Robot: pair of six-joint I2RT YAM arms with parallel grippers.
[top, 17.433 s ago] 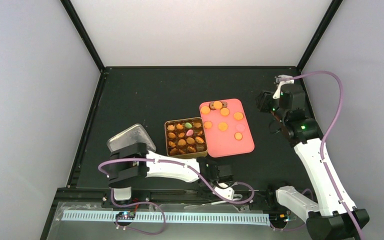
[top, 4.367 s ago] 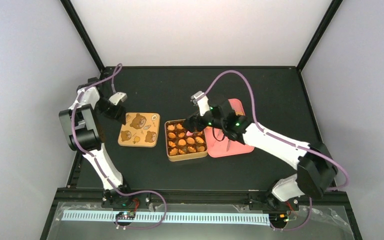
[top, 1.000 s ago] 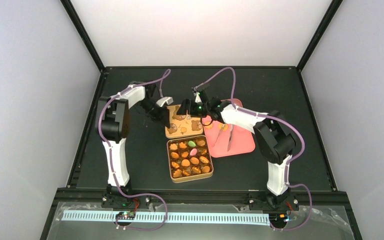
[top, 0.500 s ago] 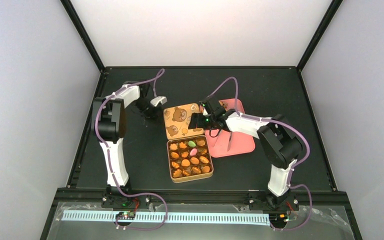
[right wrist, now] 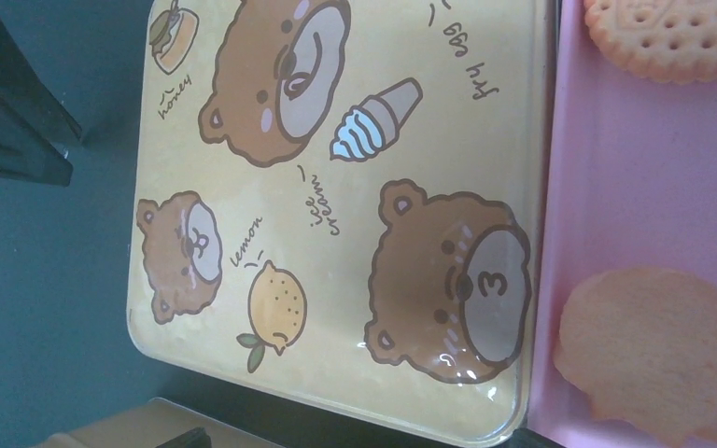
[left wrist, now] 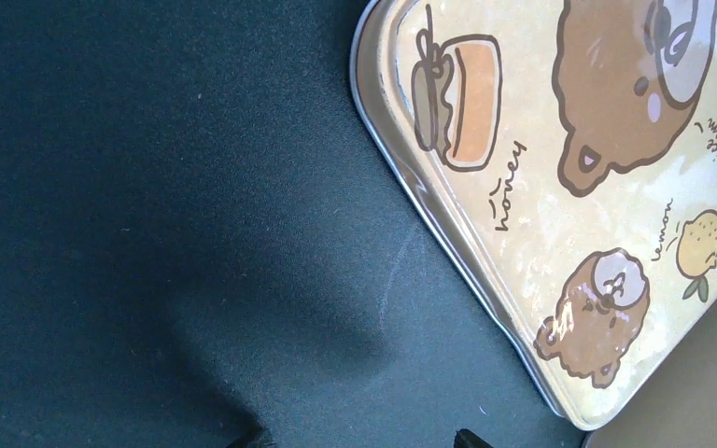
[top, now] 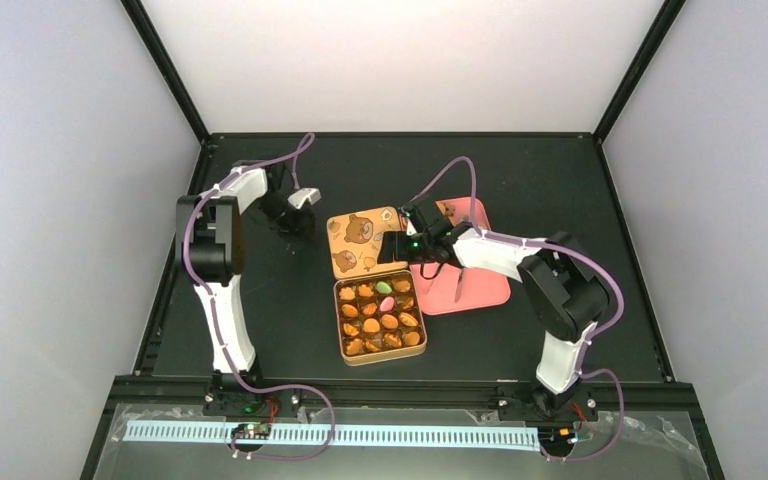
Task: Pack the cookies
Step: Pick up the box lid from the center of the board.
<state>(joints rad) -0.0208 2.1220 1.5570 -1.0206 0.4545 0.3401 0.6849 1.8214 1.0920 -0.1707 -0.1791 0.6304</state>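
My left pincer (top: 298, 225) stands apart beside the lid (top: 360, 238), my right pincer (top: 390, 247) spread wide over it; the cookies (top: 380, 318) fill the tin (top: 339, 320) nearward of both, leaving, I judge, stray cookies (right wrist: 663, 359) on the tray (top: 488, 288) and lidding.

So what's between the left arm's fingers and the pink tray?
The lid with bears lies flat between the left fingers and the pink tray. The top view shows it.

My tally: one tin (top: 386, 358), one lid (top: 360, 240), one pink tray (top: 487, 286), one pair of tongs (top: 458, 283).
I count about sixteen cookies (top: 371, 325) in the tin, one green and one pink among them, plus two more just beside my right gripper (top: 392, 244).
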